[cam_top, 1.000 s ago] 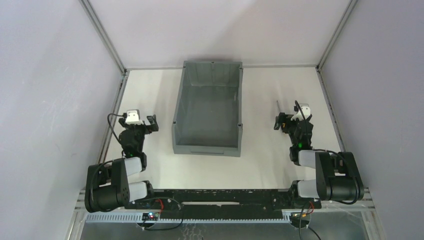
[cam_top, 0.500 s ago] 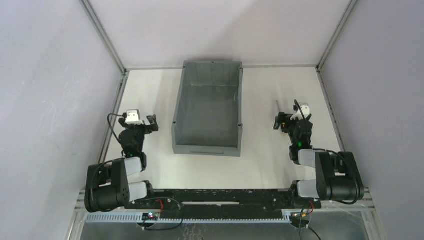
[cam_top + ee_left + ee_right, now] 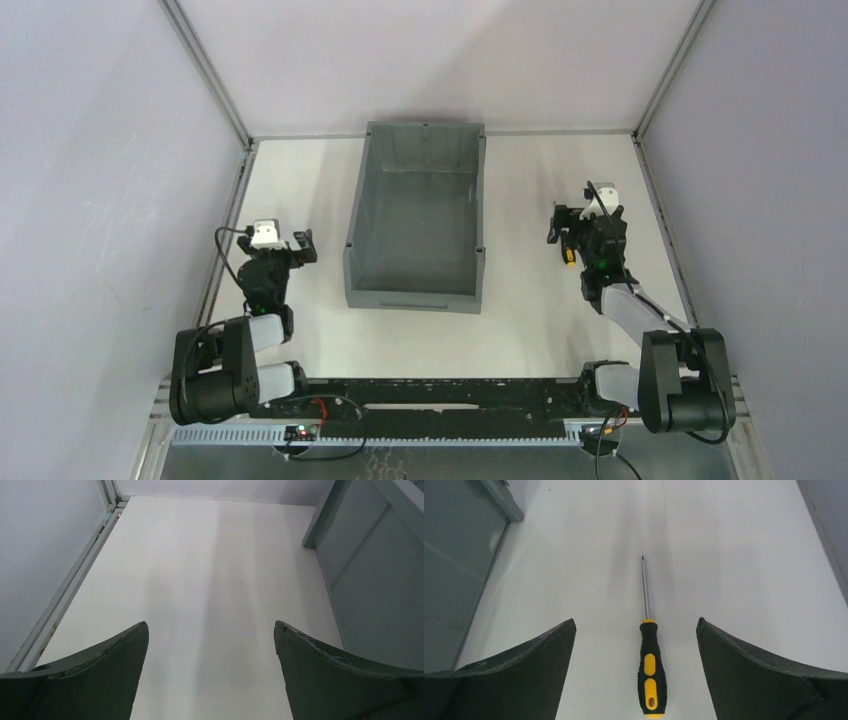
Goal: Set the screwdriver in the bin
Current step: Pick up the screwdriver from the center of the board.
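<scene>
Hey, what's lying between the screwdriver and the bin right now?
Nothing. In the right wrist view, only bare white table separates the screwdriver from the bin.

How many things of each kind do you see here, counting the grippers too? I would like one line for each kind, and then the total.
screwdriver: 1
bin: 1
grippers: 2, the left gripper and the right gripper, both open
Total: 4

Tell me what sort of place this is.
Probably a robotics test cell: a white table boxed in by plain walls, left arm and right arm bolted at its near edge, and only a grey bin and a screwdriver set out.
</scene>
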Controlling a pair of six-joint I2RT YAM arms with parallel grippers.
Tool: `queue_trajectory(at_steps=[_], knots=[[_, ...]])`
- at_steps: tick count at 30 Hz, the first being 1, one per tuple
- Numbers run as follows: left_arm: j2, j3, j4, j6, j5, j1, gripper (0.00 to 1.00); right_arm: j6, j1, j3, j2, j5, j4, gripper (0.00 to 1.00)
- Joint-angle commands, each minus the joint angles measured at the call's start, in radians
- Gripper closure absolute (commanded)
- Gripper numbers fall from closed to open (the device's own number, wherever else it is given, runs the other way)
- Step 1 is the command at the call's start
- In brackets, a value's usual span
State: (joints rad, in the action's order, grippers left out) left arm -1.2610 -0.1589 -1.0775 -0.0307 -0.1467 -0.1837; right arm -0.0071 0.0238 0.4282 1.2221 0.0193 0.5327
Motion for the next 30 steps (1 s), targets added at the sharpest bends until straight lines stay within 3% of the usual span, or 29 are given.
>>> queue_trajectory(at_steps=[1,10,18,30], knots=[[0.000,0.028,-0.107,-0.015,-0.015,0.002,0.00,-0.043,0.006,0.100,-0.061,0.031,-0.204,0.00],[-0.001,0.028,-0.107,-0.014,-0.014,0.000,0.00,-0.036,0.015,0.277,-0.101,-0.009,-0.589,0.00],[-0.001,0.028,-0.107,-0.015,-0.014,0.000,0.00,0.002,0.010,0.464,0.008,-0.002,-0.887,0.00],[-0.001,0.027,-0.107,-0.015,-0.015,0.001,0.00,0.030,0.009,0.647,0.222,-0.008,-1.122,0.00]])
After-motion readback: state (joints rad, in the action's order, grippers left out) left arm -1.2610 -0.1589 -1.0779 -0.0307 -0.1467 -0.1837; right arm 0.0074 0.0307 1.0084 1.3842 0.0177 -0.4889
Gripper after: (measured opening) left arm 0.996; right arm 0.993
